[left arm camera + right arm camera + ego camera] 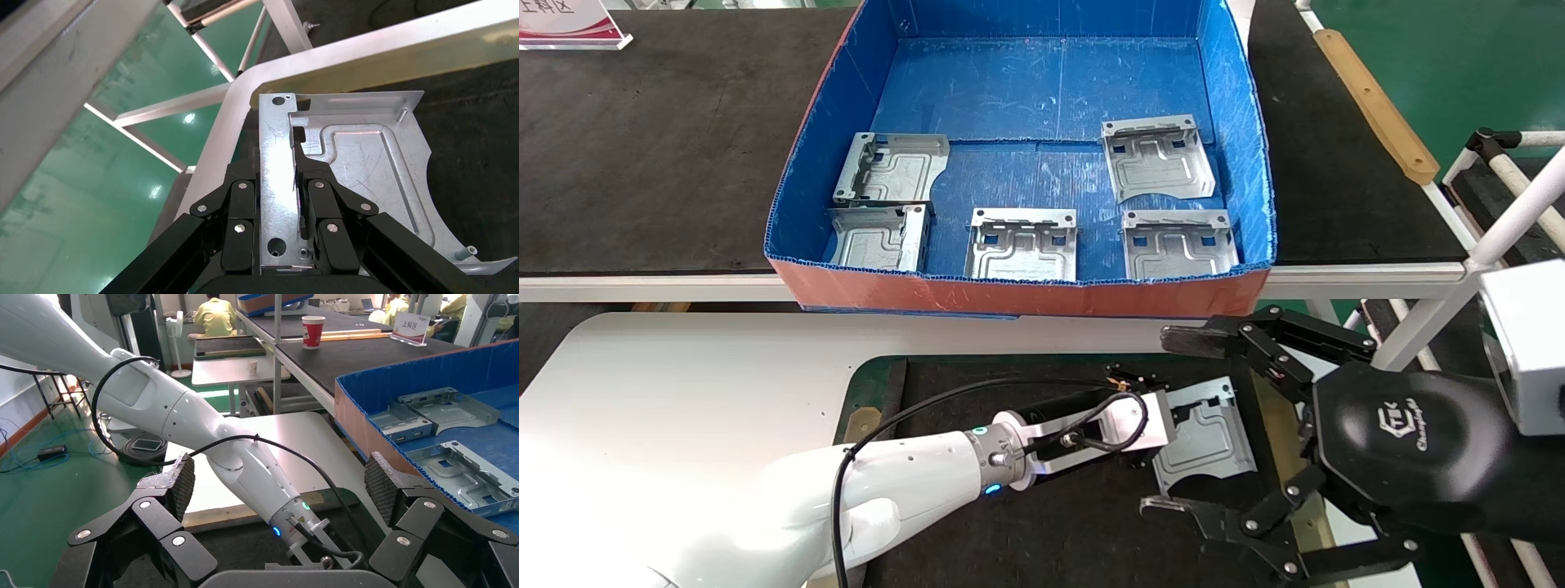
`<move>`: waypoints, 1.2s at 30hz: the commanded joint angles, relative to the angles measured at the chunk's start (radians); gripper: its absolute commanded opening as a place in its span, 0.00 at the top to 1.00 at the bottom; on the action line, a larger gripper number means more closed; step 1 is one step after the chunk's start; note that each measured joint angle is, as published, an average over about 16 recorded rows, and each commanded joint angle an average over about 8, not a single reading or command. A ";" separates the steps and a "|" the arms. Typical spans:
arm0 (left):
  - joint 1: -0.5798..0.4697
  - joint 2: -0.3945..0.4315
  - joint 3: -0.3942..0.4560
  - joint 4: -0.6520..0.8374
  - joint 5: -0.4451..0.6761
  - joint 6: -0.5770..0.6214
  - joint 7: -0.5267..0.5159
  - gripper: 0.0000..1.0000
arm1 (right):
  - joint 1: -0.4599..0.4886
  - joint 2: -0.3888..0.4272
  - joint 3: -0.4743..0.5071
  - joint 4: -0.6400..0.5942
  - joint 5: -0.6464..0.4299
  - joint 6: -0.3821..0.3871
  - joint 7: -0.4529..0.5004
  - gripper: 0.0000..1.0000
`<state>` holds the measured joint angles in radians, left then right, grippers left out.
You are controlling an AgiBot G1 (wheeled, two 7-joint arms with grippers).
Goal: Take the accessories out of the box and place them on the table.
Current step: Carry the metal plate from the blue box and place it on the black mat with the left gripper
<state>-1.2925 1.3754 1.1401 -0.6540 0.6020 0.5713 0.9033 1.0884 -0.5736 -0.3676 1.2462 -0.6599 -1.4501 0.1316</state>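
Several silver plates, the accessories, lie in the blue box [1026, 294]: two at the left [891, 167], one at the front middle [1023, 243], two at the right [1158, 157]. My left gripper [276, 179] is shut on the bent edge strip of one more plate [1209, 441] [361, 165]. This plate is down at the dark mat [1026, 384] near the right corner of the white table [682, 367]. I cannot tell whether it touches the mat. My right gripper [1181, 425] [281, 484] hangs open just right of that plate, holding nothing.
The box stands on a long dark-topped bench [641, 147] behind the table. A wooden strip [1377, 106] and a white tube frame [1516, 204] are at the right. A red cup [313, 331] stands far off on the bench.
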 commanded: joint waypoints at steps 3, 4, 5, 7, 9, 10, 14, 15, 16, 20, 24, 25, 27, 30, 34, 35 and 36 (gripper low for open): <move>-0.009 0.000 0.039 -0.010 -0.048 -0.016 0.015 1.00 | 0.000 0.000 0.000 0.000 0.000 0.000 0.000 0.00; -0.011 0.000 0.047 -0.012 -0.059 -0.020 0.018 1.00 | 0.000 0.000 0.000 0.000 0.000 0.000 0.000 0.00; -0.013 0.000 0.056 -0.014 -0.070 -0.023 0.021 1.00 | 0.000 0.000 0.000 0.000 0.000 0.000 0.000 0.00; -0.017 0.000 0.074 -0.016 -0.090 -0.028 0.026 1.00 | 0.000 0.000 0.000 0.000 0.000 0.000 0.000 0.00; -0.020 0.000 0.091 -0.017 -0.109 -0.032 0.030 1.00 | 0.000 0.000 0.000 0.000 0.000 0.000 0.000 0.00; -0.022 0.000 0.100 -0.018 -0.118 -0.033 0.033 1.00 | 0.000 0.000 0.000 0.000 0.000 0.000 0.000 0.00; -0.027 0.000 0.129 -0.018 -0.147 -0.036 0.042 0.82 | 0.000 0.000 0.000 0.000 0.000 0.000 0.000 0.00; -0.028 0.000 0.135 -0.018 -0.154 -0.037 0.043 0.69 | 0.000 0.000 0.000 0.000 0.000 0.000 0.000 0.00; -0.030 0.000 0.141 -0.017 -0.160 -0.038 0.044 0.57 | 0.000 0.000 0.000 0.000 0.000 0.000 0.000 0.00; -0.032 0.000 0.154 -0.018 -0.175 -0.040 0.046 0.07 | 0.000 0.000 0.000 0.000 0.000 0.000 0.000 0.00; -0.033 0.000 0.155 -0.017 -0.177 -0.039 0.046 0.00 | 0.000 0.000 0.000 0.000 0.000 0.000 0.000 0.00; -0.033 0.000 0.154 -0.017 -0.176 -0.039 0.046 0.00 | 0.000 0.000 0.000 0.000 0.000 0.000 0.000 0.00; -0.033 -0.001 0.152 -0.017 -0.174 -0.039 0.046 0.00 | 0.000 0.000 0.000 0.000 0.000 0.000 0.000 0.00; -0.032 -0.001 0.149 -0.017 -0.171 -0.038 0.046 0.00 | 0.000 0.000 0.000 0.000 0.000 0.000 0.000 0.00; -0.031 -0.001 0.146 -0.016 -0.167 -0.037 0.045 0.00 | 0.000 0.000 0.000 0.000 0.000 0.000 0.000 0.00; -0.031 -0.001 0.146 -0.016 -0.167 -0.037 0.045 0.00 | 0.000 0.000 0.000 0.000 0.000 0.000 0.000 0.00; -0.031 -0.001 0.145 -0.016 -0.166 -0.037 0.045 0.00 | 0.000 0.000 0.000 0.000 0.000 0.000 0.000 0.00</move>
<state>-1.3232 1.3737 1.2843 -0.6710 0.4361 0.5353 0.9473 1.0882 -0.5734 -0.3675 1.2459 -0.6597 -1.4498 0.1315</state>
